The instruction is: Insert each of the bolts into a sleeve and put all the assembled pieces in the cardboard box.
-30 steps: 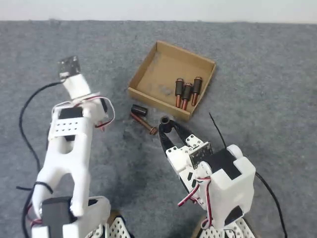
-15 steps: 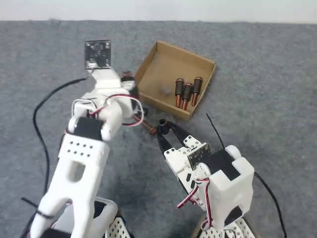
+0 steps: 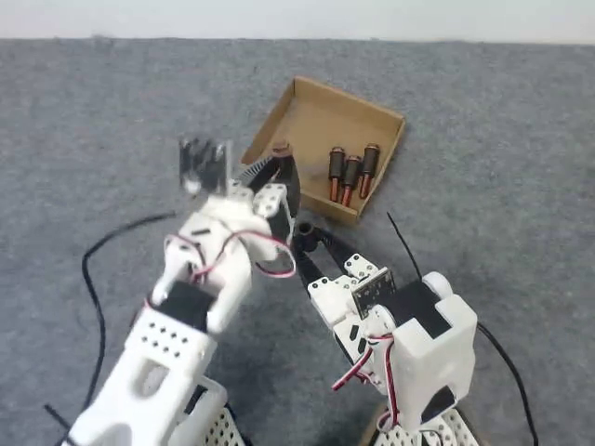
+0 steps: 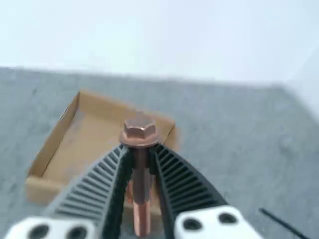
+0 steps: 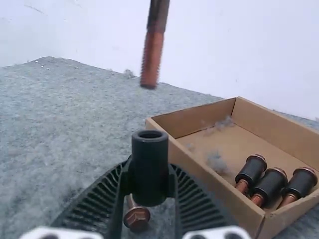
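My left gripper (image 3: 277, 165) is shut on a copper bolt (image 3: 280, 149), head up, just over the near wall of the cardboard box (image 3: 335, 209). In the left wrist view the bolt (image 4: 140, 164) stands upright between the ribbed fingers (image 4: 107, 174). My right gripper (image 3: 310, 234) is shut on a black sleeve (image 3: 308, 226), held upright with its bore open upward (image 5: 149, 167). The held bolt's threaded end (image 5: 153, 47) hangs above and beyond that sleeve. A second bolt (image 5: 135, 215) lies on the carpet under the right gripper. Three assembled pieces (image 3: 350, 174) lie in the box.
Grey carpet covers the table. The box (image 5: 214, 184) sits just beyond both grippers, its far half bare. A thin black wire (image 3: 406, 243) trails by the right arm. The left arm's body crosses the carpet in front of the box.
The left arm has swung from the far left to the middle, carrying the bolt to the box's near wall, above the right gripper's sleeve. The right arm has barely moved.
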`<control>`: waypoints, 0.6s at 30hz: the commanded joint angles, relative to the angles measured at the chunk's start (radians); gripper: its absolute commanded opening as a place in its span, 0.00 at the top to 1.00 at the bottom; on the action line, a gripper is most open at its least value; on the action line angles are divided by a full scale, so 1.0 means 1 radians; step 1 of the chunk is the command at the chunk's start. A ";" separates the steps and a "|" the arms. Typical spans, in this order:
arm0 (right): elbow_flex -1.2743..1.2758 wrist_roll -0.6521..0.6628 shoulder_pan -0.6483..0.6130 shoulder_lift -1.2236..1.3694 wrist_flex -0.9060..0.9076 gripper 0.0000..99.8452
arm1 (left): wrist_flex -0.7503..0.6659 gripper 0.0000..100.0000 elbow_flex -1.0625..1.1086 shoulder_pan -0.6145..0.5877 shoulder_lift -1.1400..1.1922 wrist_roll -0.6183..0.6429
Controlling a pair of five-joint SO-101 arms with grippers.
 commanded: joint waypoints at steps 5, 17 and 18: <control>0.018 -0.009 -0.001 -0.008 -0.005 0.99 | -0.104 0.99 0.114 0.018 -0.209 0.043; 0.018 -0.009 -0.001 -0.008 -0.008 0.99 | -0.241 0.99 0.317 0.055 -0.321 0.041; 0.018 -0.009 -0.001 -0.008 -0.008 0.99 | -0.245 0.99 0.323 0.055 -0.322 0.041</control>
